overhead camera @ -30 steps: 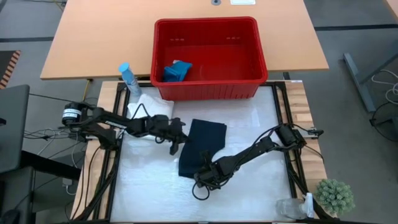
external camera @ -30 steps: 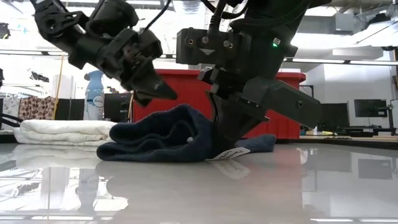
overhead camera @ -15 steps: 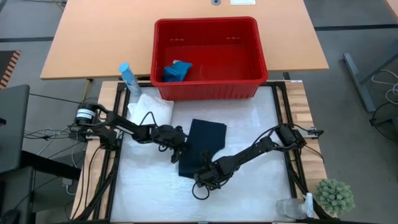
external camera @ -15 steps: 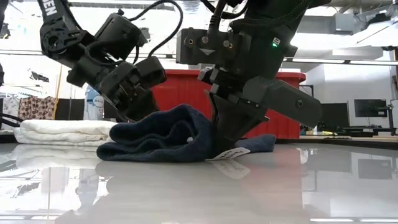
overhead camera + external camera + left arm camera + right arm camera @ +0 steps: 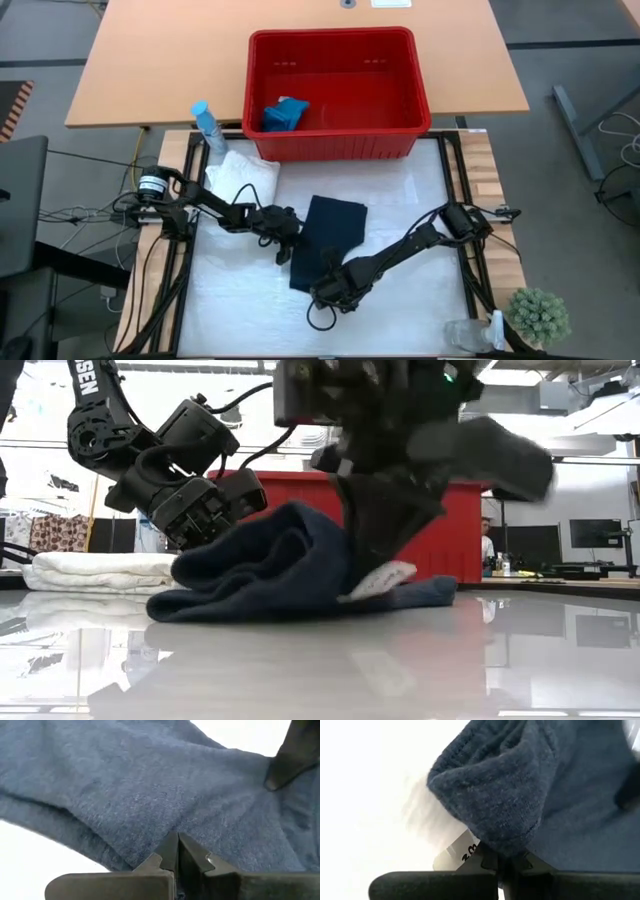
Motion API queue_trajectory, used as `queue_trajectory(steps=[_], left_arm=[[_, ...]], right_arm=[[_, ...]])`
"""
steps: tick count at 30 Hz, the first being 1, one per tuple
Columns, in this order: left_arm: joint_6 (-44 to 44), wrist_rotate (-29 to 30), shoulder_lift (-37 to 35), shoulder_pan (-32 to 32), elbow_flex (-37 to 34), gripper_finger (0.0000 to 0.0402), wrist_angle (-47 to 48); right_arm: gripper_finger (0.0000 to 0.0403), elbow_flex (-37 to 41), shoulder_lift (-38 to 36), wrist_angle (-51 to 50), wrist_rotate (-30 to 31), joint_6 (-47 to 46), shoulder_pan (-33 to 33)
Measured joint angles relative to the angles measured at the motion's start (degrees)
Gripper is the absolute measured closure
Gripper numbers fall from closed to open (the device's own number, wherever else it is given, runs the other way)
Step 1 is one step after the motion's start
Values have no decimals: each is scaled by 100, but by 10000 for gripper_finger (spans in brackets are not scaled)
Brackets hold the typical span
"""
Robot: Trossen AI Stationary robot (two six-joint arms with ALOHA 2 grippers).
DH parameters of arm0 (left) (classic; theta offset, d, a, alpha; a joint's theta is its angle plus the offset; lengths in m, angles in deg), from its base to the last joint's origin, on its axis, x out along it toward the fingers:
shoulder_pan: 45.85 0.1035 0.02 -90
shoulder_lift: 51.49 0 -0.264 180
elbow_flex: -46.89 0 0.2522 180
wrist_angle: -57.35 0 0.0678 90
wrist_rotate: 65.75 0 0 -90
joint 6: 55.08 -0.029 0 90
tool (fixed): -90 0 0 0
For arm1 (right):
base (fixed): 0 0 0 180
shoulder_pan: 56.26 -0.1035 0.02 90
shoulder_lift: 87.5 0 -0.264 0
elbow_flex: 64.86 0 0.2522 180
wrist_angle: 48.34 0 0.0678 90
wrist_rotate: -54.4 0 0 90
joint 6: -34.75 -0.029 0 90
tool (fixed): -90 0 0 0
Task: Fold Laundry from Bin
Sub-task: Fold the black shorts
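Note:
The dark navy cloth (image 5: 328,238) lies on the white table cover, bunched up at its near end (image 5: 270,565). My left gripper (image 5: 286,236) is shut at the cloth's left edge. My right gripper (image 5: 335,290) is shut on the cloth's near corner, beside a white label (image 5: 378,580). The white cloth (image 5: 244,176) lies folded at the far left. The teal cloth (image 5: 284,113) lies in the red bin (image 5: 400,135). My left gripper's shut fingertips (image 5: 176,851) touch the navy cloth at its left edge (image 5: 172,822), coming in low from the table's left. Creases run to the tips; one layer or several, I cannot tell. The cloth around them rests on the table. My right gripper pinches the navy cloth's near corner (image 5: 495,827) between its two fingers, by a rounded fold of several layers beside the white label (image 5: 462,852). The fingers come from above, slanting from the table's right. That corner is lifted; the rest of the cloth lies on the table.
A blue spray bottle (image 5: 205,125) stands left of the bin. A small potted plant (image 5: 538,315) and a clear cup (image 5: 465,335) sit at the table's near right corner. The wooden desk (image 5: 150,60) lies beyond the bin.
My left gripper has gone down and toward the table's right until its tips meet the navy cloth's left edge. My right gripper has risen with the cloth's near corner; that end and its label are lifted and bunched higher, while the far end has stayed flat.

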Motion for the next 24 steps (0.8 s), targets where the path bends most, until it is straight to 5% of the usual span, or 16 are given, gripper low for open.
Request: queue_trajectory(steps=[24], left_arm=[[509, -318, -7, -20, -4, 401, 170]], right_arm=[[381, -636, -579, -1630, -330, -3079, 912]])
